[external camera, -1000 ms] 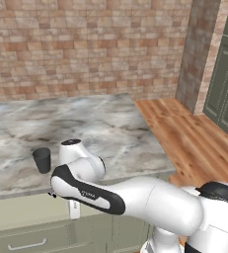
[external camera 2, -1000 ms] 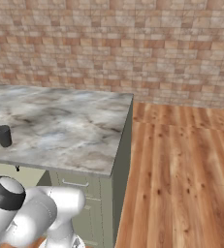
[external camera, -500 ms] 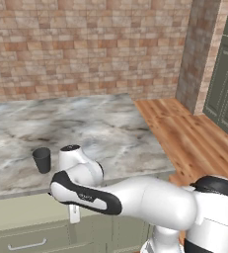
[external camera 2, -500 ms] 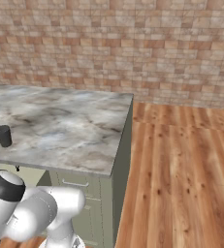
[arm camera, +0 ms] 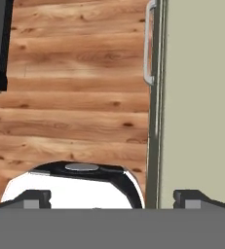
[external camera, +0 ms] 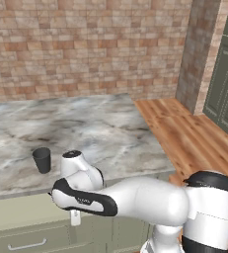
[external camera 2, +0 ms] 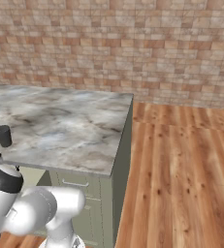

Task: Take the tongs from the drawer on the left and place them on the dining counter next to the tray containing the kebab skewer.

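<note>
My pincer (arm camera: 111, 198) is spread wide, grasping nothing, pointing down at the wood floor (arm camera: 75, 97). The drawer (arm camera: 196, 97) front runs just right of it, handle (arm camera: 148, 44) ahead.

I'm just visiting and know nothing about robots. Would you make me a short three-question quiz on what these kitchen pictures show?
1. True or false: the small dark cup stands upright on the grey-white marbled counter top.
2. The two-finger gripper, seen in the hand view, is: A) open with nothing between its tips, B) shut on tongs, C) shut on the cup.
3. Fill in: the wall behind the counter is made of ____.

Key: 1 true. 2 A; the tips stand wide apart beside the sage-green cabinet front with its slim silver bar handle. 3 brick.
</note>
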